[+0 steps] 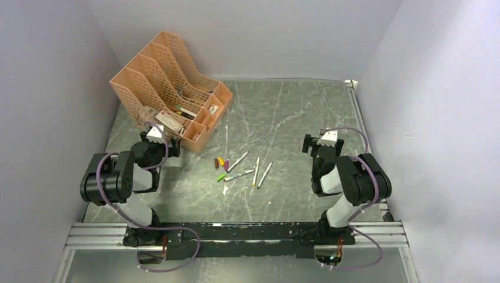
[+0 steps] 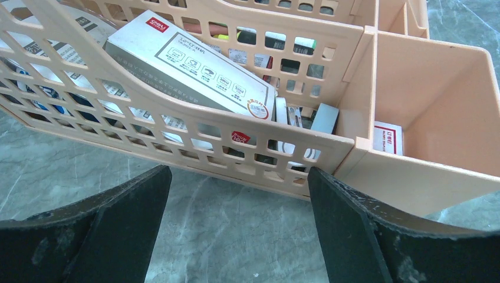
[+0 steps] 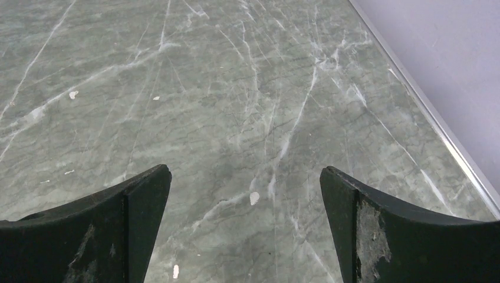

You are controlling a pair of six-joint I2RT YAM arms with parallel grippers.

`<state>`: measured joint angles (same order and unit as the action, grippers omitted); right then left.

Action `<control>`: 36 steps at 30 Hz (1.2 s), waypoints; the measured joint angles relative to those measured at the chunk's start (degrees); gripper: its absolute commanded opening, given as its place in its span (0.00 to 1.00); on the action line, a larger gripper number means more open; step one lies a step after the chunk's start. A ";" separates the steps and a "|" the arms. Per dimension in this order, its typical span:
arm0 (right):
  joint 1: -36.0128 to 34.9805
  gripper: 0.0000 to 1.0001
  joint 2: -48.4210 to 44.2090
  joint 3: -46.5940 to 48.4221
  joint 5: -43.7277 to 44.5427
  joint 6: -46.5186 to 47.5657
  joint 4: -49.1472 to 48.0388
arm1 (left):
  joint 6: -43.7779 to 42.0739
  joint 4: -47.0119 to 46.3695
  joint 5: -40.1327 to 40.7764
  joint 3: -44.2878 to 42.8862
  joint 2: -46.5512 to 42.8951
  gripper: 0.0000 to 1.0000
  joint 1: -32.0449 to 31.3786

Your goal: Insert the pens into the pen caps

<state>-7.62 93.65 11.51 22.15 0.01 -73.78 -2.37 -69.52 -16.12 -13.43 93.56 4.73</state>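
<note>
Several white pens (image 1: 240,175) lie loose in the middle of the grey marble table, between the two arms. Just left of them sit the small pen caps: brown (image 1: 216,161), yellow-orange, magenta (image 1: 226,165) and green (image 1: 221,177). My left gripper (image 2: 239,177) is open over bare table, right in front of the peach file organizer (image 2: 236,127), well left of the pens. My right gripper (image 3: 244,177) is open too, with only marble between its fingers, off to the right of the pens. Neither wrist view shows pens or caps.
The peach file organizer (image 1: 171,88) holding boxes and papers stands at the back left, close to the left gripper (image 1: 154,131). A tiny white scrap (image 1: 224,190) lies near the green cap. Grey walls enclose the table; a metal rail (image 1: 359,118) runs along its right edge.
</note>
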 measured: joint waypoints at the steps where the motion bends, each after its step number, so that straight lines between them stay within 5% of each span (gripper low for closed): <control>1: 0.04 1.00 -0.02 0.00 -0.09 0.00 0.00 | 0.00 0.00 0.00 0.00 0.00 0.97 0.00; 30: 0.35 1.00 -0.02 0.07 -0.72 -0.02 0.44 | 0.00 0.07 0.00 0.04 -0.28 0.97 -0.02; 36: 0.33 1.00 -1.07 0.04 -0.02 -0.04 0.44 | 0.17 6.25 0.24 1.88 -15.37 0.97 -1.68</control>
<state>-7.29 92.58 11.55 22.13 -0.03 -73.34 -2.20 -63.26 -15.88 -11.55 78.19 3.05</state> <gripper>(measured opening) 0.999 0.973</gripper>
